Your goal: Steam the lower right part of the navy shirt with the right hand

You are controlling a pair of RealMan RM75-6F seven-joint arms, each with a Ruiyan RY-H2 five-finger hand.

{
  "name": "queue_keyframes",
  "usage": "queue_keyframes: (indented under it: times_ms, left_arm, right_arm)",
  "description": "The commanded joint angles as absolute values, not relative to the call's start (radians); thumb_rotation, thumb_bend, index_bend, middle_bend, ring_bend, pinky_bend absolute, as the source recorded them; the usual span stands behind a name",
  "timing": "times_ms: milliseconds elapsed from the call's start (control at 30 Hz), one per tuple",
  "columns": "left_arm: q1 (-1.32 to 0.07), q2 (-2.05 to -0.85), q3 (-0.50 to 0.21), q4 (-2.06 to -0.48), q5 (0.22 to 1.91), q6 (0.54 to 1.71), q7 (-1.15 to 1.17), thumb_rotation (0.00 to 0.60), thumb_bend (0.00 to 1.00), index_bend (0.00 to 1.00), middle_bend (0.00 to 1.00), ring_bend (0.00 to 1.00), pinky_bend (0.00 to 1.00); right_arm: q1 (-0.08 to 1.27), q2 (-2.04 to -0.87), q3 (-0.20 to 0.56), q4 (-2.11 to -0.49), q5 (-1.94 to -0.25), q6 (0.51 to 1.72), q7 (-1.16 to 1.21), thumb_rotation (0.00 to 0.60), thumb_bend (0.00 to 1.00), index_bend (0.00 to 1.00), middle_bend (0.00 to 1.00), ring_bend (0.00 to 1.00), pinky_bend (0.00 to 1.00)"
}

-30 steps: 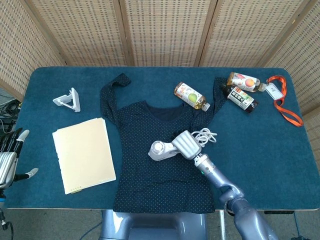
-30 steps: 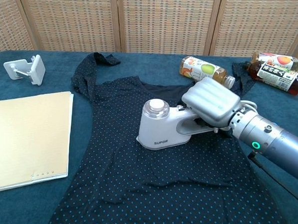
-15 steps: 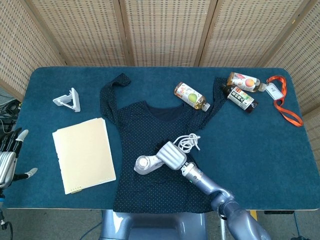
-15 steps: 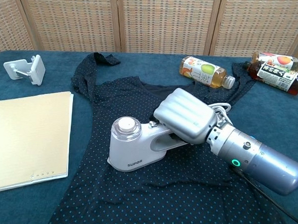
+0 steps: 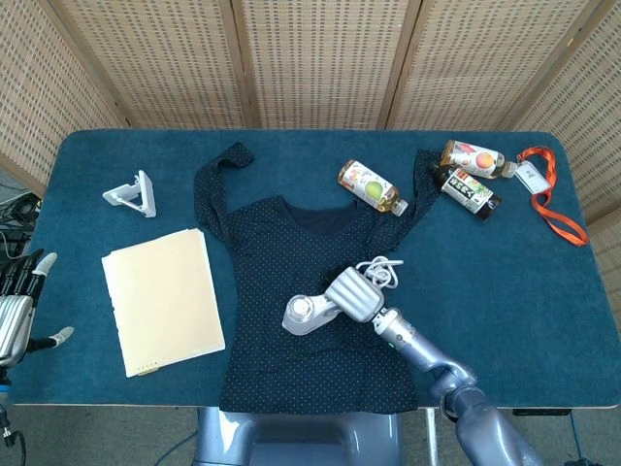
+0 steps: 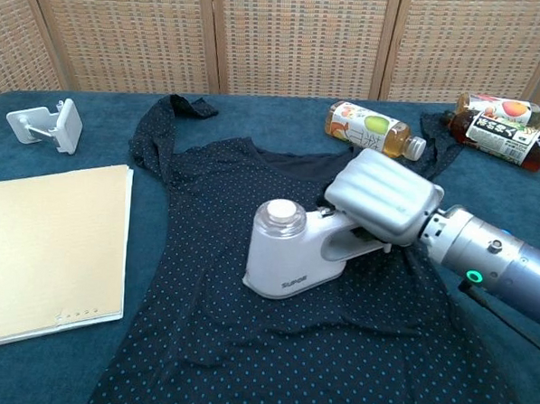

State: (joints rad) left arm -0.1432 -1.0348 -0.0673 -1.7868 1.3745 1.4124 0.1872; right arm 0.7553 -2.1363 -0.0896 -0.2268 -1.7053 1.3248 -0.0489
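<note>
A navy shirt (image 5: 291, 291) with small light dots is spread flat, neckline toward the far side and hem toward the near edge, on a counter (image 5: 485, 282) covered in blue cloth. A white handheld steamer (image 5: 309, 313) is held by its handle in the right robot hand (image 5: 355, 295), whose fingers are wrapped over the top of the handle; the steamer's base is seen resting on the fabric, roughly at the middle of the shirt's body and slightly toward the right side. In the chest view the same steamer (image 6: 290, 248) and right robot hand (image 6: 383, 197) are shown in contact with the cloth, with creases left in the fabric around and below them. A coiled white cord (image 5: 380, 269) lies on the shirt just behind the hand. The left robot hand (image 5: 17, 296) is seen at the far left edge, off the counter, holding nothing, its fingers apart. A cream folder (image 5: 162, 299) lies beside the shirt on the left, a small white stand (image 5: 133, 193) beyond it, and three bottles and an orange lanyard (image 5: 548, 199) at the far right. The task is judged to be under way: the steamer has been grasped and set on the shirt, but the lower right area near the hem is not yet covered, and passes over that part appear to be left.
</note>
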Motion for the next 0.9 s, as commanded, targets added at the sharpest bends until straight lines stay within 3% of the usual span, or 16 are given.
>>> queue_keyframes:
  times_ms: [33, 467, 900]
  left_arm:
    - [-0.144, -1.036, -0.068, -1.787, 1.375, 1.413, 0.19, 0.6, 0.0, 0.0, 0.0, 0.0, 0.0]
    - [-0.146, -1.035, -0.062, -1.803, 1.392, 1.415, 0.203, 0.6, 0.0, 0.0, 0.0, 0.0, 0.0]
    - [-0.146, -1.035, -0.061, -1.804, 1.393, 1.415, 0.203, 0.6, 0.0, 0.0, 0.0, 0.0, 0.0]
  right_arm:
    - [0.714, -2.09, -0.074, -0.205, -1.679, 1.31, -0.023, 0.6, 1.0, 0.87, 0.69, 0.71, 0.98]
    - [0.623, -1.991, -0.055, -0.17, -1.637, 1.271, 0.014, 0.6, 1.0, 0.87, 0.69, 0.71, 0.98]
    - [0.628, -1.998, -0.096, -0.228, -1.688, 1.347, 0.013, 0.6, 1.0, 0.87, 0.69, 0.71, 0.98]
